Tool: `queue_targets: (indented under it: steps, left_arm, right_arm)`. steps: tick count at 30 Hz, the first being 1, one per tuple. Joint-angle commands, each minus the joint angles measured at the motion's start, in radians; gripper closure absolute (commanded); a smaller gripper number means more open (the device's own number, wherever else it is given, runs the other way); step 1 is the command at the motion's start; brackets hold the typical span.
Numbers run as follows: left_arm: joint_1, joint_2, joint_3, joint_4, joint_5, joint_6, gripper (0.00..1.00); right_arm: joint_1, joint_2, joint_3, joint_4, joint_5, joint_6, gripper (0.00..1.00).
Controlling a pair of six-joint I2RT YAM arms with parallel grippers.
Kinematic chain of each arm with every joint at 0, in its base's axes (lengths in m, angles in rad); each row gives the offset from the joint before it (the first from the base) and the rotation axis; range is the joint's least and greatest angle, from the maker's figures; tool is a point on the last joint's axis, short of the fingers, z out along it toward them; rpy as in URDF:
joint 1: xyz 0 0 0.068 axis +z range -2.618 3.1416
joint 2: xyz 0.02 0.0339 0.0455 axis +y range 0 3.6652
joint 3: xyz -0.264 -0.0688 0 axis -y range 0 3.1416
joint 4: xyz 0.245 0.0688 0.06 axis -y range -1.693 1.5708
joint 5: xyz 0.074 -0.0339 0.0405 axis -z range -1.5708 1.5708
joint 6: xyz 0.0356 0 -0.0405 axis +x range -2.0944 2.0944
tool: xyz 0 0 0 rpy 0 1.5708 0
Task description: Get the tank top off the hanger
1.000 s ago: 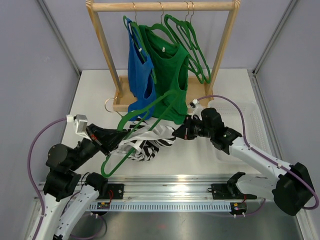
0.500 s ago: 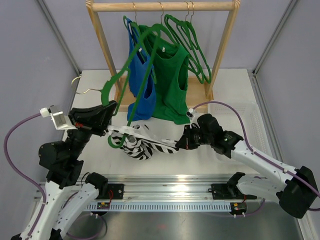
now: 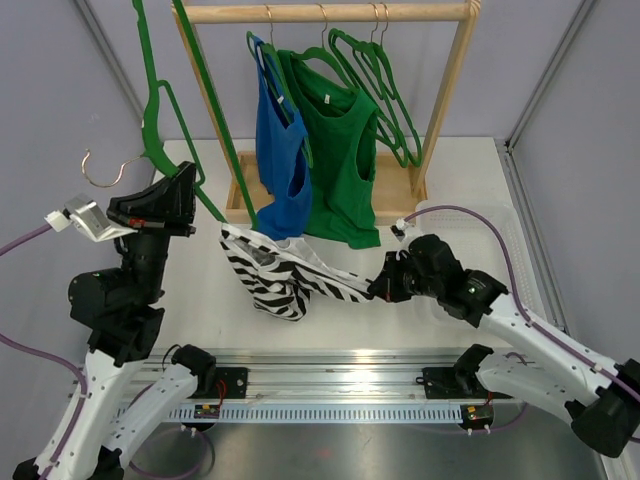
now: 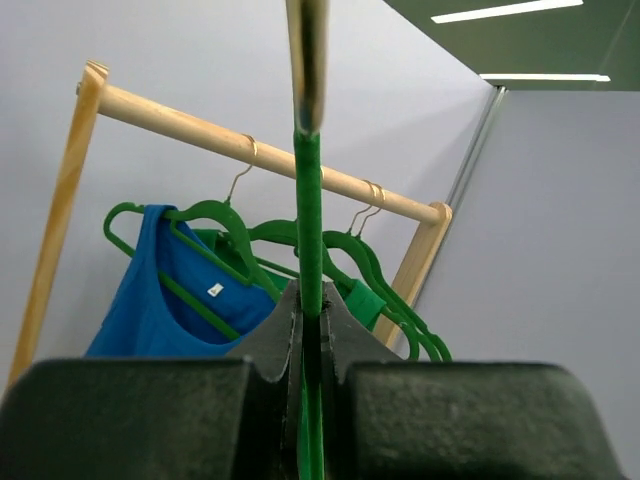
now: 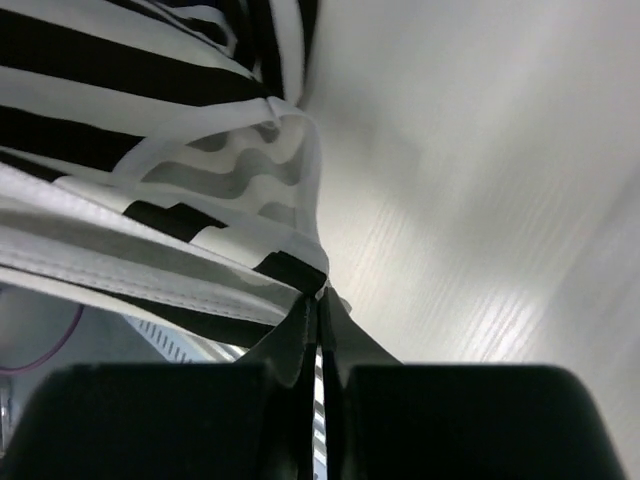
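Top external view shows the striped tank top held stretched above the table near its middle. Its right edge is pinched in the right gripper, and the right wrist view shows the hem clamped between the pressed-together fingers. The far-left corner is still on the lower tip of the green hanger. The left gripper is clamped on that hanger, raised at the left beside the wooden rack, which holds a blue top and a green top.

Three tank tops: striped top, blue top, green top. Five green hangers: four on one wooden rack, one raised hanger apart. One clear bin.
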Motion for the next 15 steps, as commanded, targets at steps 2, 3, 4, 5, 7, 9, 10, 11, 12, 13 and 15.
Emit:
queue_targets:
  steps: [2, 3, 4, 5, 7, 9, 10, 11, 12, 13, 15]
  left_arm:
    - [0.005, 0.003, 0.113, 0.031, 0.1, 0.098, 1.0]
    - [0.005, 0.01, 0.103, 0.016, 0.201, 0.11, 1.0]
    - [0.005, 0.02, 0.096, 0.013, 0.349, 0.1, 1.0]
    - [0.005, 0.035, 0.084, 0.008, 0.387, 0.081, 1.0]
    - [0.005, 0.033, 0.017, 0.033, 0.433, 0.046, 1.0]
    - [0.005, 0.018, -0.035, 0.095, 0.464, 0.033, 1.0]
    - [0.005, 0.014, -0.083, 0.114, 0.478, 0.029, 1.0]
    - [0.005, 0.009, -0.101, 0.131, 0.516, 0.027, 1.0]
    - [0.005, 0.003, -0.115, 0.143, 0.522, 0.023, 1.0]
    - [0.005, -0.002, -0.134, 0.137, 0.477, 0.014, 1.0]
    - [0.005, -0.02, -0.146, 0.104, 0.42, 0.015, 1.0]
  right_arm:
    - [-0.003, -0.157, 0.017, -0.022, -0.128, -0.062, 1.0]
    - [-0.003, -0.185, 0.013, 0.024, -0.238, -0.05, 1.0]
    - [-0.001, -0.226, 0.011, 0.107, -0.283, -0.007, 1.0]
    - [-0.003, -0.237, 0.019, 0.133, -0.32, 0.004, 1.0]
    - [-0.001, -0.245, 0.06, 0.147, -0.403, 0.01, 1.0]
    - [-0.001, -0.236, 0.095, 0.115, -0.457, -0.016, 1.0]
    - [-0.001, -0.231, 0.115, 0.092, -0.471, -0.032, 1.0]
    - [-0.001, -0.236, 0.117, 0.092, -0.484, -0.036, 1.0]
    - [-0.001, -0.239, 0.115, 0.103, -0.515, -0.034, 1.0]
    - [-0.001, -0.248, 0.115, 0.104, -0.514, -0.034, 1.0]
    - [-0.001, -0.256, 0.127, 0.059, -0.429, -0.057, 1.0]
